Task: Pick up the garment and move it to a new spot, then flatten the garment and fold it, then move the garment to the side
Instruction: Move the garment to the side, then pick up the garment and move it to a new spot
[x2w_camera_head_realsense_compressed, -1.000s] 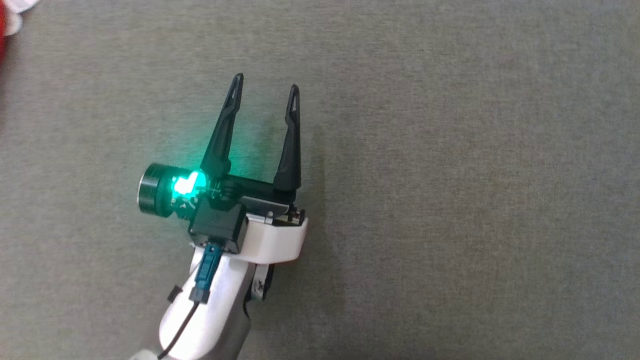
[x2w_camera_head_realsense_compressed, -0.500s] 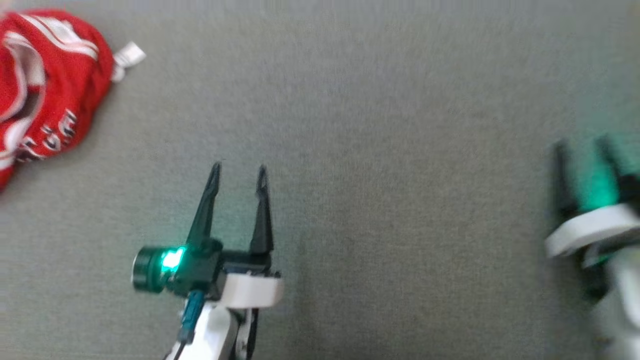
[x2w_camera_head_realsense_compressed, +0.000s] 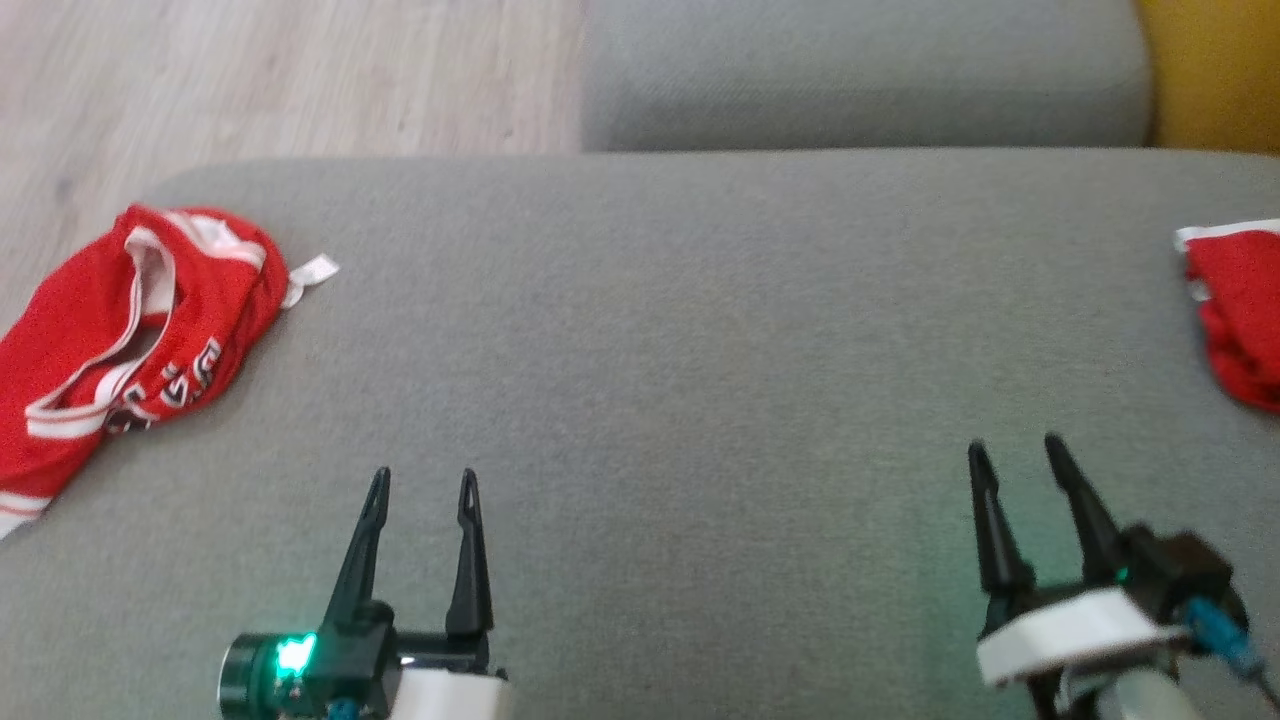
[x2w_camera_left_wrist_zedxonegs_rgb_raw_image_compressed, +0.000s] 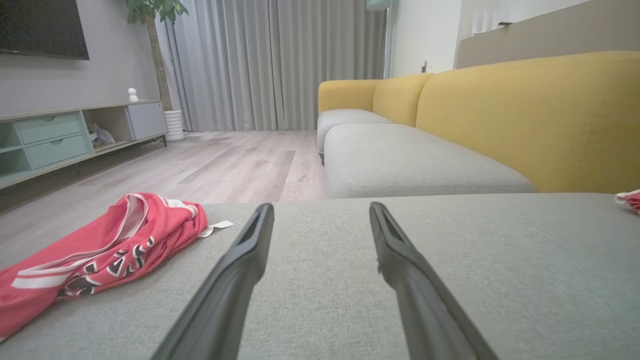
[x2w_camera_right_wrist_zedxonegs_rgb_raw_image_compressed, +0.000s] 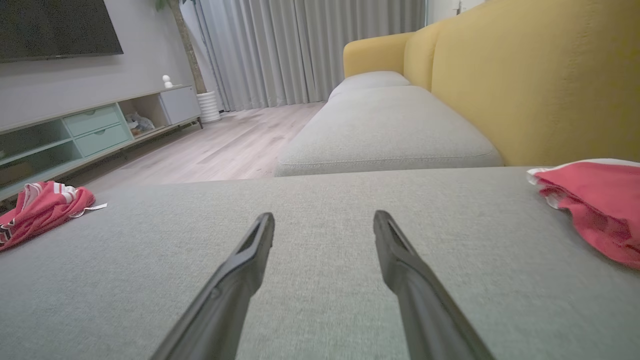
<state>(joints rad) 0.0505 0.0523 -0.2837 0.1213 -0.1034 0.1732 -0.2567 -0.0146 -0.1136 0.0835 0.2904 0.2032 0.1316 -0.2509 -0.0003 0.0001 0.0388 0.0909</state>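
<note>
Both grippers hover low over the grey seat cushion (x2w_camera_head_realsense_compressed: 700, 350), holding nothing. The left gripper (x2w_camera_head_realsense_compressed: 423, 475) has its fingers spread apart, and so does the right gripper (x2w_camera_head_realsense_compressed: 1012, 445).

The crumpled red jersey (x2w_camera_head_realsense_compressed: 120, 320), with white trim and lettering, lies at the cushion's far left corner, well apart from the left gripper. Its lower end runs along the cushion toward the near left, out of view. A second red garment (x2w_camera_head_realsense_compressed: 1235, 310) sits at the right edge, nearer the right gripper. It looks tidier, so I judge the crumpled jersey to be the one still to be picked up.

Several things could go wrong from here:
- A pull outward on the jersey, so close to the edge, could slide it onto the floor.
- A pinch on the loose white tag (x2w_camera_head_realsense_compressed: 312, 272) alone, or on one thin layer, would probably slip or lift only part of the bundle.
- Fingertips driven too low may snag the cushion's upholstery.
- Either arm could reach for the wrong red garment.

Count:
- two grippers
- two red garments
- one white tag
- three grey seat cushions in a row in the left wrist view, along the yellow backrest (x2w_camera_left_wrist_zedxonegs_rgb_raw_image_compressed: 525, 115)
</note>
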